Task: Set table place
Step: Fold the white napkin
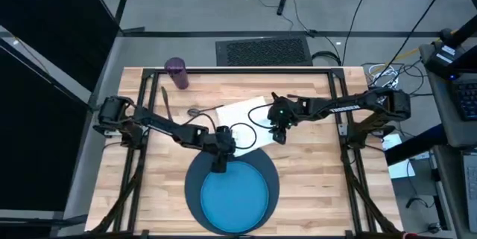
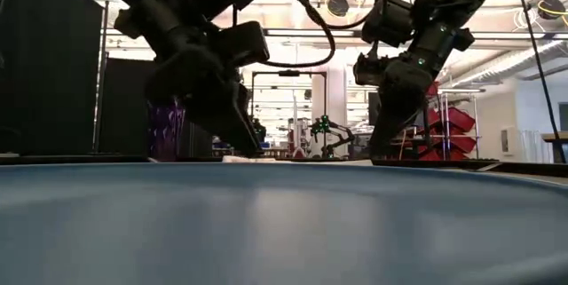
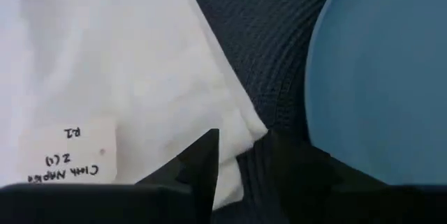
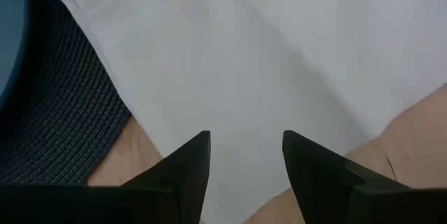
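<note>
napkin [image 1: 242, 120], white cloth, lies flat on the table [image 1: 313, 187] just behind the mat [image 1: 195, 179], one corner lapping onto the mat's rim. high view gives the layout: bright blue round plate [image 1: 237, 198] centred on the dark slate mat at the near edge, purple cup [image 1: 177, 73] far back-left, thin metal cutlery [image 1: 168, 105] left of the napkin, too small to sort. only the left wrist view shows a small handwritten label [image 3: 66, 155] on the cloth; both wrist views show the mat's fine woven ribbing next to the smooth plate. right wrist view shows the napkin's folded layers over pale wood planks. low view is mostly blocked by the plate's rim across the foreground, w/ both arms dark against the room behind. left gripper [image 1: 218, 166] sits at the mat's back edge by the napkin corner, fingers [image 3: 202, 161] apart, grasping nothing. right gripper [image 1: 279, 136] hangs over the napkin's right part, fingers [image 4: 188, 165] spread, nothing between them. black cables loop over the cloth.
</note>
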